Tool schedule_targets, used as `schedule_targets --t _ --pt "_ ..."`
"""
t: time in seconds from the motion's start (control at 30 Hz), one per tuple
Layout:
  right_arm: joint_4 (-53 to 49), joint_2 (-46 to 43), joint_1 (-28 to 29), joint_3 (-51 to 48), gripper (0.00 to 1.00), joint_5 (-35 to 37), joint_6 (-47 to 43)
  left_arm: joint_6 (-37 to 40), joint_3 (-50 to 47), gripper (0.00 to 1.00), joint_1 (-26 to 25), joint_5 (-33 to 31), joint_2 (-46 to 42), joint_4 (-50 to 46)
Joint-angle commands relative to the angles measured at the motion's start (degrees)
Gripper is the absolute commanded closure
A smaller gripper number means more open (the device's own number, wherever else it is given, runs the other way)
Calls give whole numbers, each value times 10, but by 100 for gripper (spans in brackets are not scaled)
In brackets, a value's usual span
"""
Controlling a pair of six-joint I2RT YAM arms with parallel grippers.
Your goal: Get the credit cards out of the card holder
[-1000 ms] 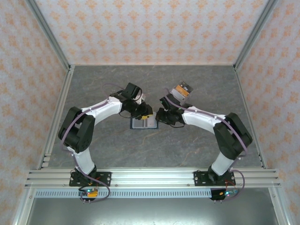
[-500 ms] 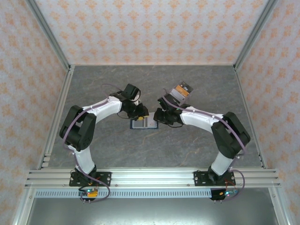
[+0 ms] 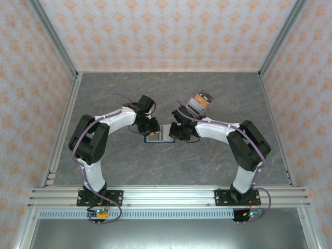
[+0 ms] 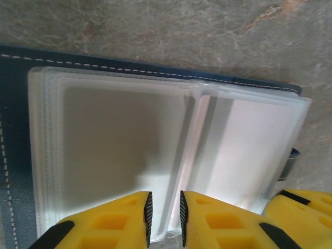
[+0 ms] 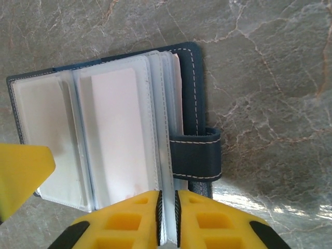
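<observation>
The card holder (image 3: 160, 135) lies open and flat near the middle of the counter (image 3: 155, 171), between the two arms. Its long axis runs left to right. Its clear sleeves (image 5: 52, 135) face up, with the navy cover (image 4: 13, 155) showing around them. The closure tab (image 5: 197, 155) sticks out from the edge just beside the right fingers (image 5: 207, 223). The left fingers (image 4: 114, 228) are almost together, over the clear sleeves but not pinching them. The right fingers are likewise nearly closed, with thin sleeve leaves caught between them. A pale pinkish card (image 5: 114, 129) sits inside one sleeve. Loose credit cards (image 3: 201, 100) lie in a small pile farther back and to the right, not touching the holder.
</observation>
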Motion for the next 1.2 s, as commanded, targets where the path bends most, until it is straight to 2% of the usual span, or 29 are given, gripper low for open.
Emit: schedule_targets --t 0.0,0.23,0.67,0.93,1.17 --pt "8 -3 1 9 82 4 -3 14 -4 77 2 -29 6 -26" --pt "11 14 2 20 77 -17 -2 14 -11 77 2 -30 11 -23" --pt "-5 36 2 31 76 -10 -4 16 -16 77 2 -26 19 -20" --pt "12 47 1 36 73 -37 -4 13 -24 77 2 -23 22 -12" --pt "65 35 1 26 73 -82 1 14 -22 77 2 -23 17 -15"
